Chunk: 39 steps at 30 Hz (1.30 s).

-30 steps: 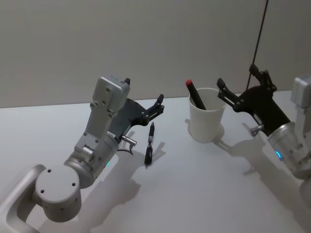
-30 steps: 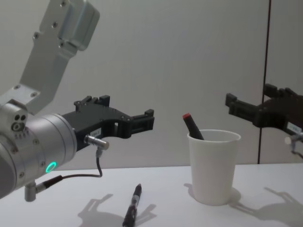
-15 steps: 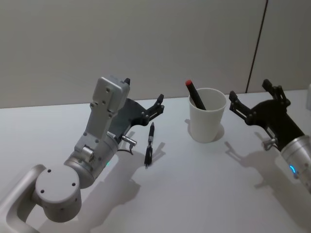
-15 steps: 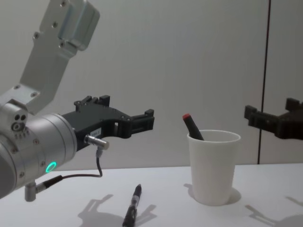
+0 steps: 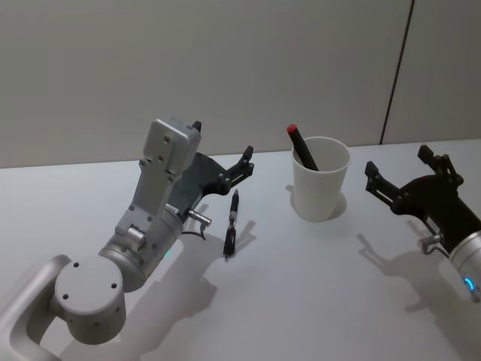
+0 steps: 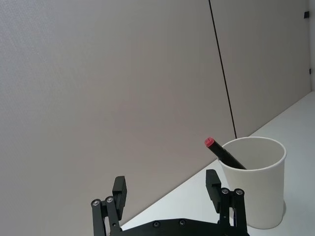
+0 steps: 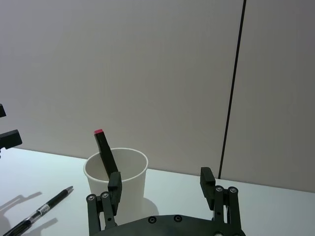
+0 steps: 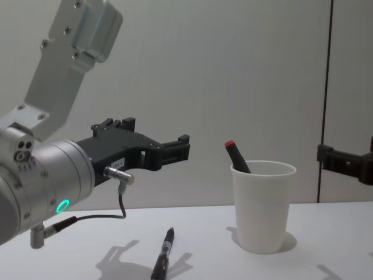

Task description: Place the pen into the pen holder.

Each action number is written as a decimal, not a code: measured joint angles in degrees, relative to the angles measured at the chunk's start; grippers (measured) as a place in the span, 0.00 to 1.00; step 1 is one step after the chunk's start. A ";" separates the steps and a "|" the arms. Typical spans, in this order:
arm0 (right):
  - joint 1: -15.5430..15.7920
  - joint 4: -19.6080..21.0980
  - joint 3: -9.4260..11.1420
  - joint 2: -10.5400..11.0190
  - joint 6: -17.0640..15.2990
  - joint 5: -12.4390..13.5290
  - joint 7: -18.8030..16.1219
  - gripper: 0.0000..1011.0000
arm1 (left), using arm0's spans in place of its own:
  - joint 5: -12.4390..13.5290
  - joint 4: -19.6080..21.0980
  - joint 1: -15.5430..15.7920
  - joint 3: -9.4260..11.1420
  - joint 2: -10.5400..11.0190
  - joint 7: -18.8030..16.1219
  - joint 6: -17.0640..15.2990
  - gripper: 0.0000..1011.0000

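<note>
The right gripper [image 5: 397,160] has just pulled back from the pen holder [image 5: 321,189], which is a white paper cup, and its jaws are spread wide with nothing in them. A second ago it was right up by the rim of the pen holder, and half a second ago it was a bit away. Now it is off to the right side, lower down and nearer the robot. The pen with a red top [image 5: 301,147] leans inside the pen holder, same as before, so that pen looks done. The left gripper [image 5: 242,164] has not moved. It hangs over the desk [image 5: 301,293] with its jaws spread and empty too. The black pen [image 5: 232,224] lies flat on the desk just under it, left of the pen holder and apart from it, in the same spot as before. I think that one would be next
</note>
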<state>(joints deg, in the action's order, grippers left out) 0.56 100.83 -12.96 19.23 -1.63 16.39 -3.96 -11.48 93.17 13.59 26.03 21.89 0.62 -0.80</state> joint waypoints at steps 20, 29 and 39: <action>0.28 0.42 0.02 0.11 -0.36 0.13 0.18 0.99 | -1.59 0.44 -0.36 -0.35 0.30 0.82 -1.05 0.99; 0.27 0.40 0.02 0.10 -0.34 0.12 0.16 0.99 | -4.12 2.89 -2.41 -1.07 2.18 1.13 -3.14 0.99; 0.28 0.39 0.02 0.10 -0.31 0.07 0.13 0.99 | -6.95 6.80 -5.89 -1.73 5.07 0.23 -6.19 0.99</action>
<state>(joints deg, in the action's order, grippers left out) 0.84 101.22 -12.94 19.33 -1.94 16.46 -3.82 -18.43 99.98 7.70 24.30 26.96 0.85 -6.99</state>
